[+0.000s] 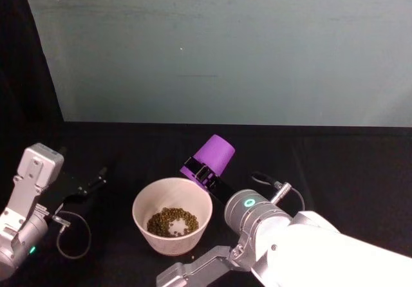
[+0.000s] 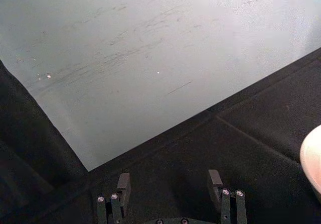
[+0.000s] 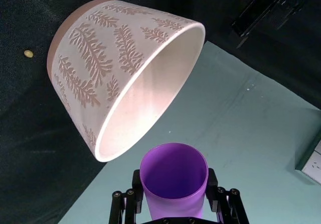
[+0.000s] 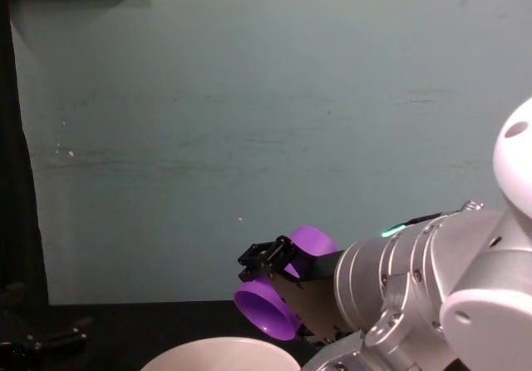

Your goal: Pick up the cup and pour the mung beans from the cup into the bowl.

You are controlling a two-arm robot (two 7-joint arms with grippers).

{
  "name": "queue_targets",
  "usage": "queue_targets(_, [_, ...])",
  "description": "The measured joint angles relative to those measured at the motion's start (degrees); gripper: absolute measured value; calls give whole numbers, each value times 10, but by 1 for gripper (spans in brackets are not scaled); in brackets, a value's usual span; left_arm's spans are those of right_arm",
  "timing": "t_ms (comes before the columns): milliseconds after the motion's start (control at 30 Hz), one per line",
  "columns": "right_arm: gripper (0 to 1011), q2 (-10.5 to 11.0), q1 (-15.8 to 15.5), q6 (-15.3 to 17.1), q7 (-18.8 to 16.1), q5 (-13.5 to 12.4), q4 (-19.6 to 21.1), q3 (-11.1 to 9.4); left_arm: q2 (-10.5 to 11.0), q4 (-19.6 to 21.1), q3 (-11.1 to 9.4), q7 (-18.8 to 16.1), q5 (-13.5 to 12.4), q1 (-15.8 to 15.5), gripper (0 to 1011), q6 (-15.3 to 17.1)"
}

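Pour looks approx. done: the mung beans lie in a heap at the bottom of the bowl, & the cup hangs tipped over just above the bowl's far-right rim, mouth slanted down toward it, base up. In the right wrist view the cup's inside reads as bare purple w/ no beans visible, so prob. nothing more to tip out. That's a judgement only, since the deepest part sits in shade. What's left, if anything: maybe a last shake to clear stragglers, then turn the cup upright & set it on the table, tho the task sentence asks for no more than the pour. Right gripper: jaws clamped on the cup's sides, one each side, cup wall filling the gap. The cup doesn't seem to touch the bowl, as far as the chest view shows. Left gripper: parked low at the left over the black table, apart from the bowl, jaws apart w/ nothing between them
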State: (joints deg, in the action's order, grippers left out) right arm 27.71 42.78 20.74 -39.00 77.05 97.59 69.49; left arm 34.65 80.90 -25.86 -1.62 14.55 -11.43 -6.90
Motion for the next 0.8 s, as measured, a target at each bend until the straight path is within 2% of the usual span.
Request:
queue_targets(167, [738, 0, -10, -3, 0, -14, 4, -16, 0, 0, 0, 0, 0, 0, 1003, 0])
queue_targets(333, [739, 0, -26, -5, 1, -62, 12, -52, 0, 0, 0, 0, 0, 0, 1003, 0])
queue_targets(367, [739, 1, -33, -5, 3, -83, 17, -67, 0, 0, 0, 0, 0, 0, 1003, 0])
queue_targets(400, [739, 2, -36, -6, 5, -90, 19, -74, 0, 0, 0, 0, 0, 0, 1003, 0])
queue_targets(433, [739, 4, -45, -7, 10, -113, 24, -90, 0, 0, 0, 0, 0, 0, 1003, 0])
queue_targets(533, [739, 7, -60, -9, 21, -151, 33, -119, 0, 0, 0, 0, 0, 0, 1003, 0])
queue_targets(633, [739, 11, -89, -15, 41, -220, 47, -171, 0, 0, 0, 0, 0, 0, 1003, 0])
queue_targets(767, [739, 14, -112, -25, 49, -280, 54, -214, 0, 0, 0, 0, 0, 0, 1003, 0])
queue_targets(800, [739, 14, -124, -32, 51, -316, 57, -240, 0, 0, 0, 0, 0, 0, 1003, 0])
